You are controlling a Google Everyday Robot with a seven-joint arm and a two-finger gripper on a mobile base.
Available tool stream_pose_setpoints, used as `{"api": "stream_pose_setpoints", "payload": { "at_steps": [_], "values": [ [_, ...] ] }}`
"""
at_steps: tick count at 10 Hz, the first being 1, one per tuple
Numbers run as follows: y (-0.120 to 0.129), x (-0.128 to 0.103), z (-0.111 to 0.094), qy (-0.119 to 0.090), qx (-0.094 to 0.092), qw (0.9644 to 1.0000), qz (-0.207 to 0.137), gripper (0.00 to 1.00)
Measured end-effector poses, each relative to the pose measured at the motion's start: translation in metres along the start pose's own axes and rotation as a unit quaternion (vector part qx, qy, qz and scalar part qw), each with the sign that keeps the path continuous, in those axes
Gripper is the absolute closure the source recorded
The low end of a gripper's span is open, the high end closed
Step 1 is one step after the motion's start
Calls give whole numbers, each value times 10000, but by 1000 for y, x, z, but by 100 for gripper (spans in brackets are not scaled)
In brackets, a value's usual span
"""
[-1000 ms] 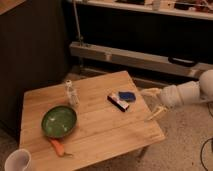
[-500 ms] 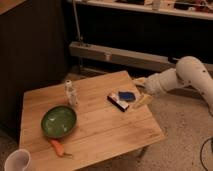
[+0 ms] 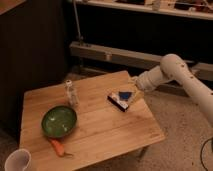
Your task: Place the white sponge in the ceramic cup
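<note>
Gripper [image 3: 132, 97] – the two-finger claw at the end of the pale arm [image 3: 172, 72] – hangs low over the right side of the wooden table [image 3: 105, 137], at about 2 o'clock from the table's middle. Its jaws stand apart and hold nothing. The pale fingers point down and to the left, their tips just beside the white sponge [image 3: 125, 94]; whether they touch it cannot be told.

The sponge shows as a small blue pad lying on the dark rectangular bar [image 3: 117, 102], toward the bar's far end. Both sit near the table's right edge, at 2 o'clock on the tabletop.

The ceramic cup [image 3: 17, 161] is well apart from the sponge – down at 8 o'clock, by the table's front-left corner, upright with its mouth open to the camera. Whether it stands on the wood or just off the corner cannot be told.

A green bowl [image 3: 59, 121] rests at 9 o'clock on the tabletop. An orange carrot [image 3: 57, 146] lies just beside it, at the bowl's 6 o'clock. A small clear bottle [image 3: 71, 93] stands upright at the bowl's 1 o'clock.
</note>
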Motion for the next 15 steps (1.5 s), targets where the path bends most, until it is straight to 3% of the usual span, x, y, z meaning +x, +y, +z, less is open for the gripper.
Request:
{"api": "stream_pose_setpoints", "payload": {
  "at_steps": [1,4,7,8,10,12,15],
  "values": [
    [-15,-2,15,140,-243,9996,-57,20],
    [-34,6,24,412,-694,9967,-69,20],
    [-36,28,40,547,-853,9948,95,20],
    [-36,36,47,523,-752,9956,220,20],
    [-31,51,54,290,-230,9972,642,20],
    [-29,50,54,98,179,9969,756,20],
    [-39,55,49,124,337,9958,838,20]
  ]
}}
